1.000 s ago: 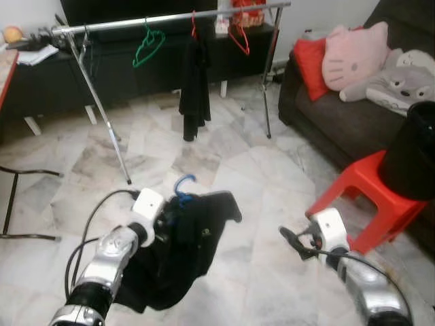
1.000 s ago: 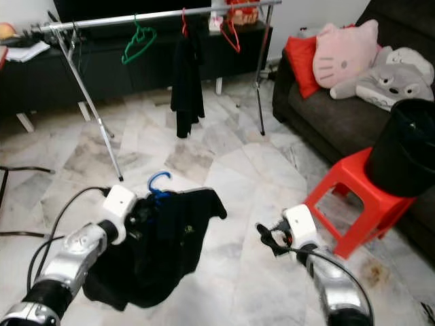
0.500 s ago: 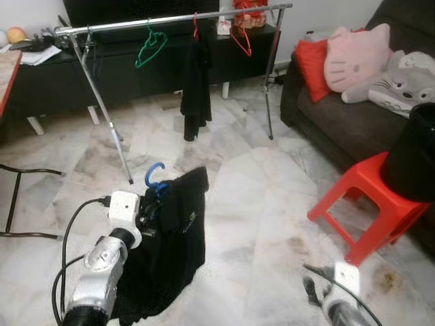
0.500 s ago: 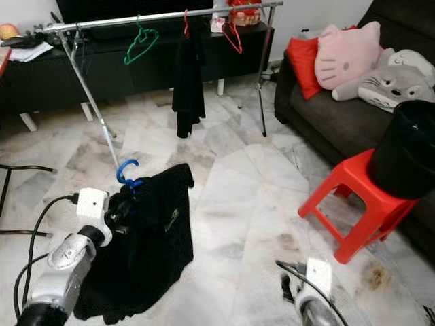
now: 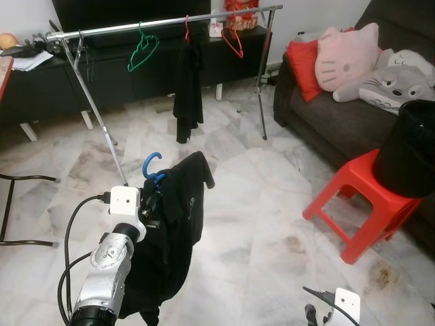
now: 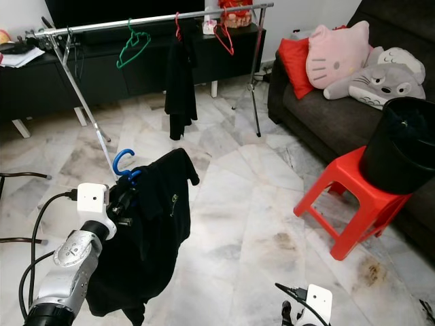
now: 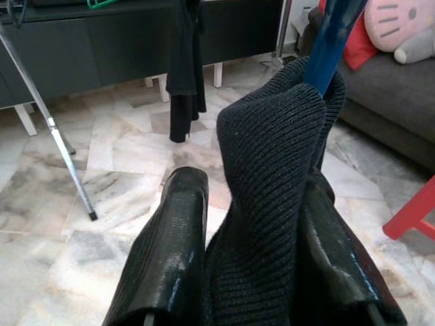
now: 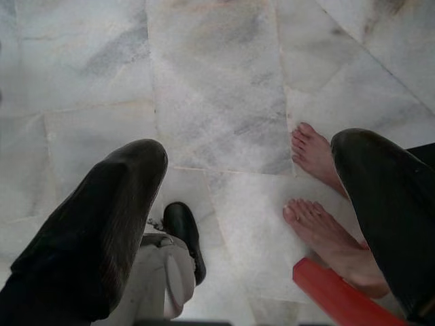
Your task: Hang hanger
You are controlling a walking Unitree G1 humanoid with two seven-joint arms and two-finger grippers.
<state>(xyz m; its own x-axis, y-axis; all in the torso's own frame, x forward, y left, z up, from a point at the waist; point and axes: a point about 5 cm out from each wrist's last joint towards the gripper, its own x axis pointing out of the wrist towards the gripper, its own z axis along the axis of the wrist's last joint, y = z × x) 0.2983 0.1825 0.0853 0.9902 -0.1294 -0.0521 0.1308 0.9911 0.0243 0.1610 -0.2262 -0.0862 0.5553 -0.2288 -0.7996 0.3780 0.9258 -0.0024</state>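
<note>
Gripping the blue hanger [image 5: 152, 170] together with the black garment [image 5: 173, 224] draped on it, the left gripper [image 7: 255, 272] has its two fingers closed on the knit fabric, and the hanger's blue neck rises just beyond them. In the head views the load sits at about 9 o'clock from frame centre, held above the marble floor [image 5: 258, 204], the hook pointing up and the cloth hanging down alongside the forearm.

Change over the last second: the right gripper [image 8: 258, 224], previously raised near the garment's side, has dropped to hang low at 5 o'clock; its fingers stand apart with nothing between them, aimed at the floor, where a person's bare feet [image 8: 319, 197] are near a red object. The garment, earlier spread out sideways, now hangs straighter from the hanger, carried by the left arm alone.

Significance: the load appears settled for one-handed transport. The clothes rail [image 5: 163, 22] lies at 12 o'clock, well apart from the hanger, already carrying a green hanger [image 5: 141, 51], a red hanger [image 5: 233, 41] and a dark garment [image 5: 187, 88]. The approach and the hooking step are not yet done. A red stool [image 5: 360, 204] stands at 3 o'clock, off the probable route.
</note>
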